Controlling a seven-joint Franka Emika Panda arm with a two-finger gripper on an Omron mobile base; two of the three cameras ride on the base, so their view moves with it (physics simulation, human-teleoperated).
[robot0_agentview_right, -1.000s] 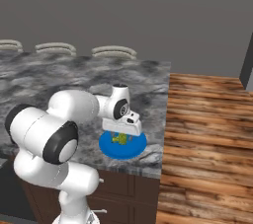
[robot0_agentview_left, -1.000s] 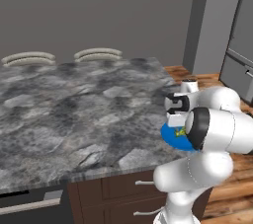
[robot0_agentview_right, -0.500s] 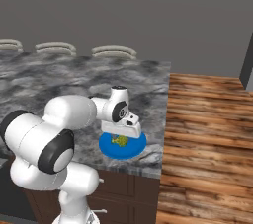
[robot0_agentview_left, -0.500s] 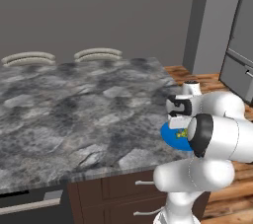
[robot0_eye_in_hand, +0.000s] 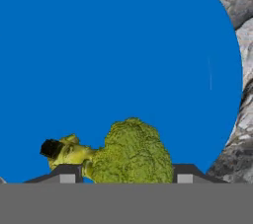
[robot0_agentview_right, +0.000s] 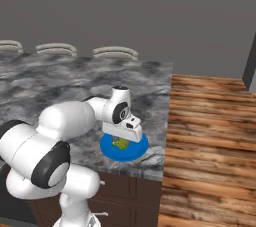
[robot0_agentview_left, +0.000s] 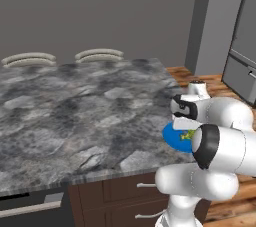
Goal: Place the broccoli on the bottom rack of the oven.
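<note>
1. Gripper low over the blue plate, jaws narrowed around the broccoli; firm hold likely, not certain.
2. Broccoli near the plate's middle, plate at the counter corner nearest the robot.
3. Risks: lumpy floret slipping or twisting on lift; plate nudged off the counter edge.
4. Count: one broccoli, one plate, one gripper.
</note>
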